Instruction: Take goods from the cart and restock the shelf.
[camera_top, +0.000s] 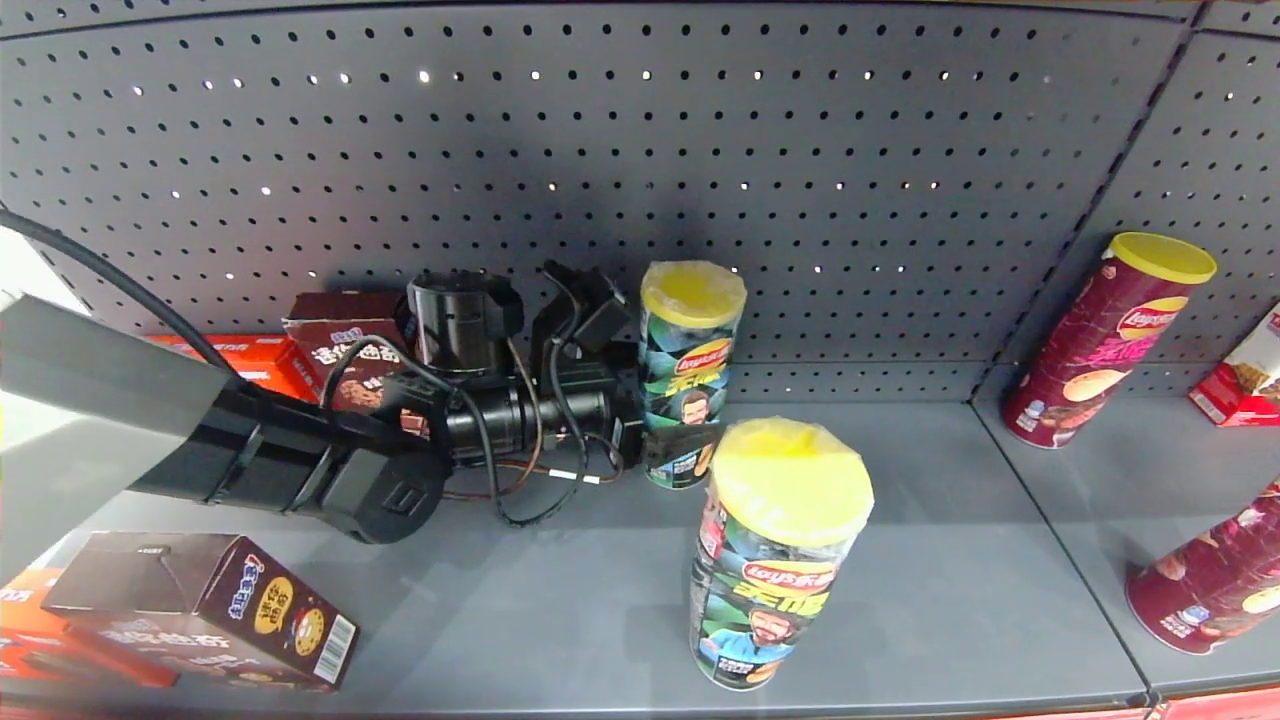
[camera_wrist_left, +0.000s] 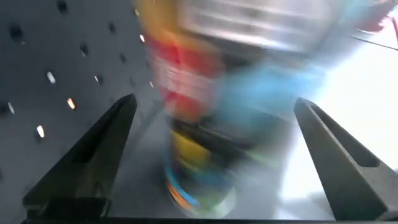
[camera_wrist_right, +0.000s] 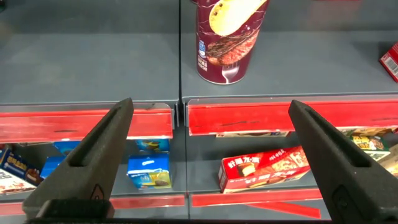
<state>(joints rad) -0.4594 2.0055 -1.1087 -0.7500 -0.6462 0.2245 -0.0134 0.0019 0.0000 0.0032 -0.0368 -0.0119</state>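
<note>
- Grey metal shelf (camera_top: 950, 520) carries two upright chip cans with yellow lids and green-blue wrap, standing apart: the rear can (camera_top: 692, 350) by the pegboard, the front can (camera_top: 780, 560) near the edge.
- My left gripper (camera_top: 680, 447) is low on the rear can. Jaws wide apart, can between them; contact unclear.
- My right gripper (camera_wrist_right: 210, 104) has jaws apart and empty, facing a maroon chip can (camera_wrist_right: 227, 37).
</note>
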